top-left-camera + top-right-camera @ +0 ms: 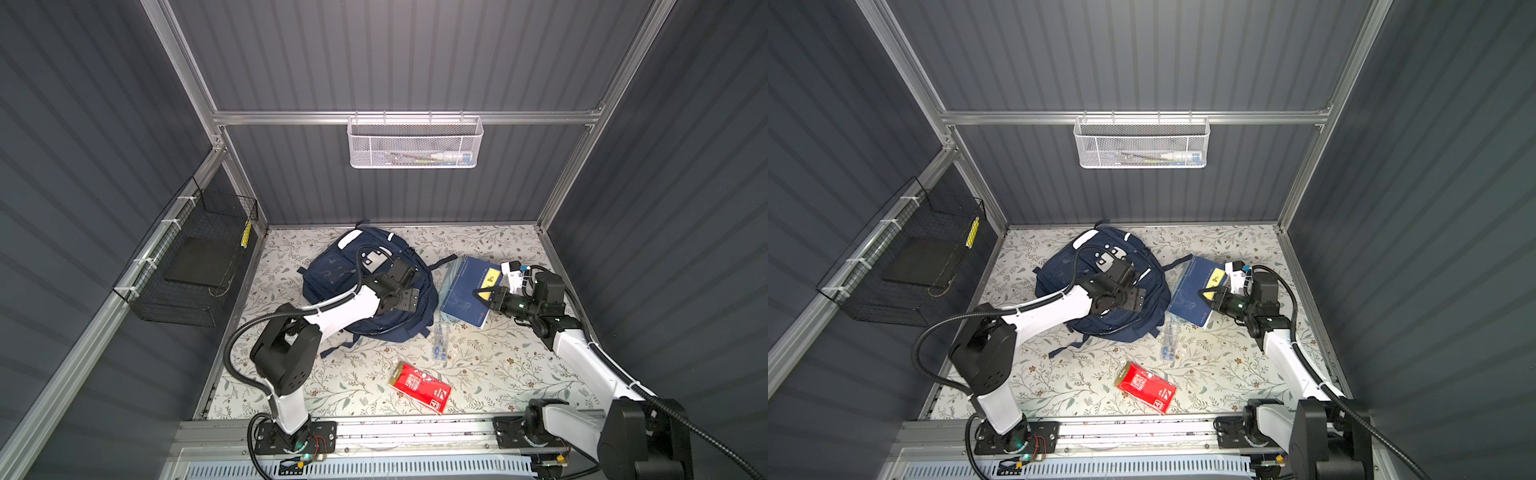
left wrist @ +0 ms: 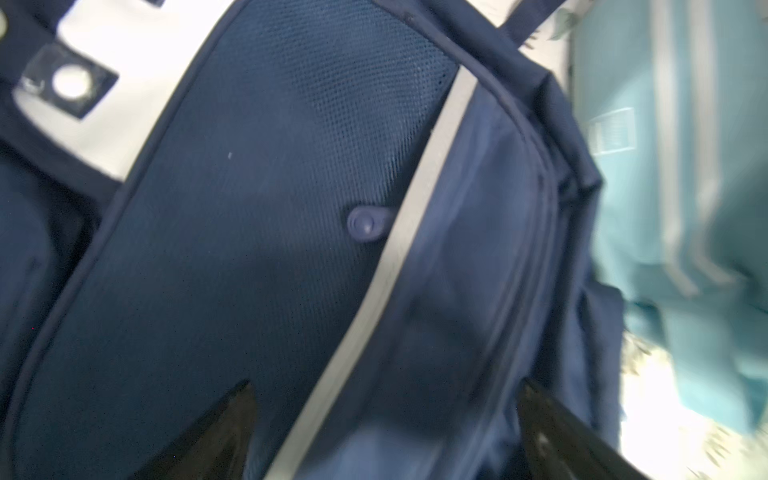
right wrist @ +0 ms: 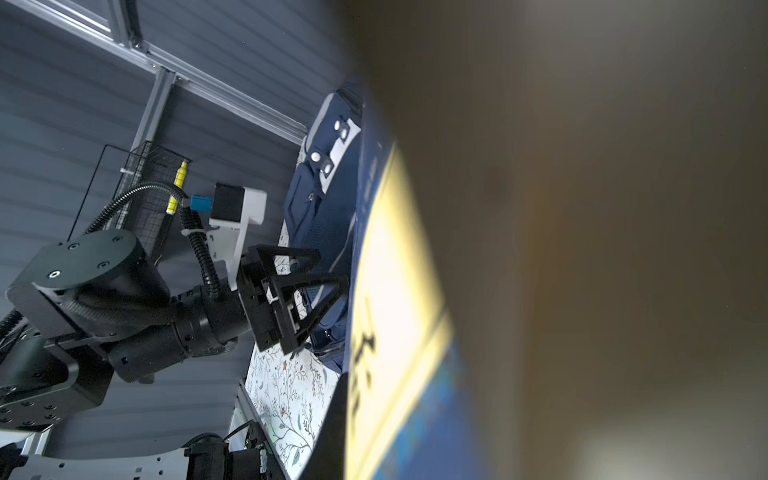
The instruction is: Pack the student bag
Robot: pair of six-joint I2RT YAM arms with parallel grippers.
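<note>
Red packet point(image 1: 420, 387) lies loose, near edge of counter. Student bag point(image 1: 332, 276) far centre; left gripper point(image 1: 409, 300) spread wide above it, grasping nothing. Right gripper point(image 1: 482, 293) clenched on blue book point(image 1: 459, 301) by its edge: book may pivot, slip; bag mouth unheld.

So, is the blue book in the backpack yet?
Out. The book is held beside the backpack above the table, with the right gripper closed on it.

Bright tabletop point(image 1: 498, 374), dim walls point(image 1: 83, 166).
Top views sharp, edges bowed; left wrist view smears the student bag point(image 2: 270, 208); right wrist view's blue book point(image 3: 399, 291) is unfocused.
</note>
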